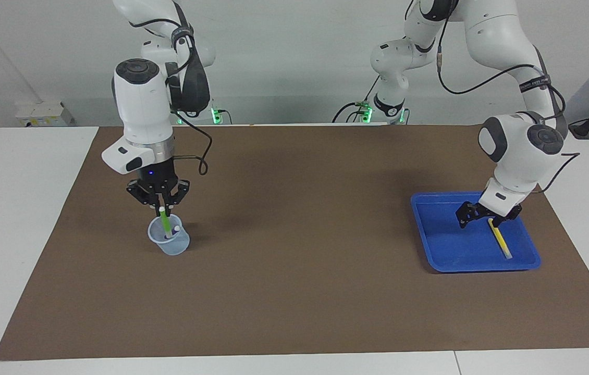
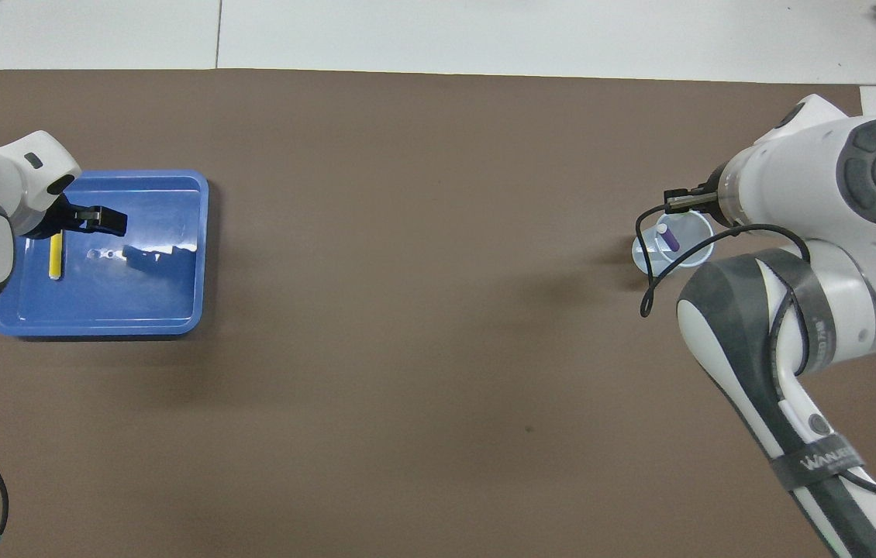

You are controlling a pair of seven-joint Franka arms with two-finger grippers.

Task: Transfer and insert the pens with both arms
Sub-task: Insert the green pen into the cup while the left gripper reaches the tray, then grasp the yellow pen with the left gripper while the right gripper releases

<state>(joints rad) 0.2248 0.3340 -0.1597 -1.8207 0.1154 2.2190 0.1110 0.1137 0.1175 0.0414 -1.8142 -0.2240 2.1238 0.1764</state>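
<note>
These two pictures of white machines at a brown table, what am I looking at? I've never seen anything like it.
They are two robot arms, each ending in a two-finger claw. One picture is taken from across the table, facing them; the other looks down from above their own end, so the sides are swapped.

On the brown mat stand a clear cup at the right arm's end and a blue tray at the left arm's end.

The right claw is over the cup, shut on a green pen whose lower end is still above the cup. A purple pen already sits in there.

The left claw is open, low over the tray, above one end of a yellow pen lying in it.
</note>
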